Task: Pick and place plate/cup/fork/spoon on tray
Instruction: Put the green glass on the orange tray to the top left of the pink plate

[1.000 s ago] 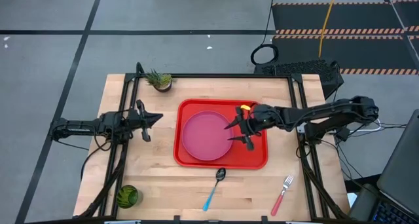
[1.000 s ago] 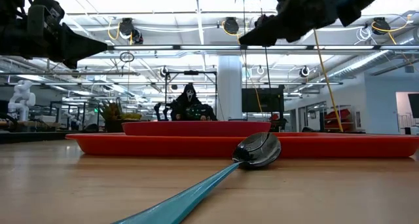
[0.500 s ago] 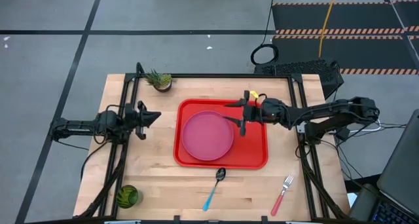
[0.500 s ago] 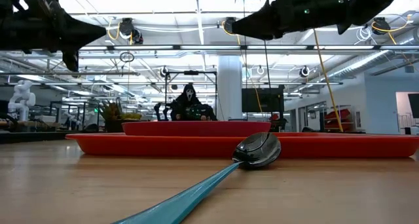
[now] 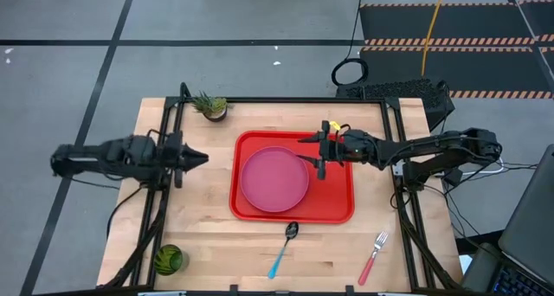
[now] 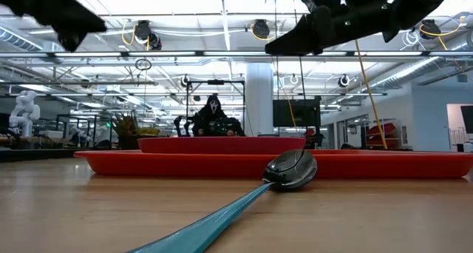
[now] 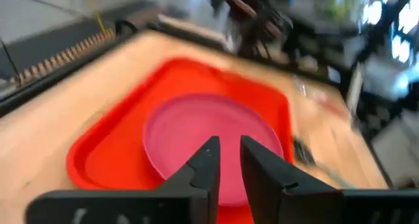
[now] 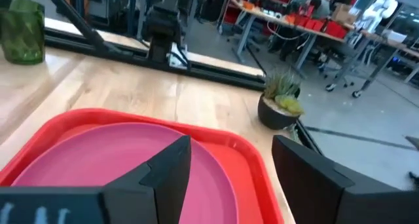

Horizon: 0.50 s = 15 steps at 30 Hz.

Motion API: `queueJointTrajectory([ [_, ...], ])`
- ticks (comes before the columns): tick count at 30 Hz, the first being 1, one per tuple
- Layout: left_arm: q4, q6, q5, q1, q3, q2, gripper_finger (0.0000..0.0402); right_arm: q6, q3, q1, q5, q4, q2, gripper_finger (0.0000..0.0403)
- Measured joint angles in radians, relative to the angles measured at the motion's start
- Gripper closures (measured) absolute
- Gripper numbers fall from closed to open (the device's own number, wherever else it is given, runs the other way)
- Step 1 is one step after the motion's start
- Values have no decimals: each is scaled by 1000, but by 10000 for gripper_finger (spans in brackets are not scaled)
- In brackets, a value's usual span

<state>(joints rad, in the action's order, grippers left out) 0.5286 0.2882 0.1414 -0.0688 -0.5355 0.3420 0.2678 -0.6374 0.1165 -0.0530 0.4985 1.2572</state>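
Plate (image 5: 273,178) lies flat in the red tray (image 5: 338,205), and my right fingers (image 5: 312,151) have lifted off it, spread wide and empty above its far edge. My left fingers (image 5: 190,158), now slightly parted, have pulled back; cup (image 5: 169,260), spoon (image 5: 284,248) and fork (image 5: 374,254) wait on the worktop (image 5: 208,235).

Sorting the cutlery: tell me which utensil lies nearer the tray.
The spoon, blue-handled: its bowl sits just off the red tray's front rim. The red-handled fork lies farther away, toward the table's right corner.

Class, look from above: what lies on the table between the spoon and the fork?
Nothing: in the high view, only bare wooden tabletop separates the spoon and the fork.
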Motion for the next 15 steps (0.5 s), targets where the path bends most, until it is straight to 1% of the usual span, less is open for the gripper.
queueJointTrajectory([
  [3, 131, -100, -82, -30, -174, 168, 320, 4, 0, 3, -15, 15, 0, 195],
  [5, 225, -191, -111, -56, -279, 281, 318, 2, 0, 8, -40, 35, 0, 195],
  [7, 313, -279, -120, -89, -364, 391, 320, -7, 0, 16, -61, 51, 0, 195],
  [11, 434, -475, -123, -153, -474, 584, 324, -55, 0, 32, -81, 57, 0, 195],
  [15, 550, -655, -123, -208, -548, 732, 325, -119, 0, 34, -81, 39, 0, 195],
])
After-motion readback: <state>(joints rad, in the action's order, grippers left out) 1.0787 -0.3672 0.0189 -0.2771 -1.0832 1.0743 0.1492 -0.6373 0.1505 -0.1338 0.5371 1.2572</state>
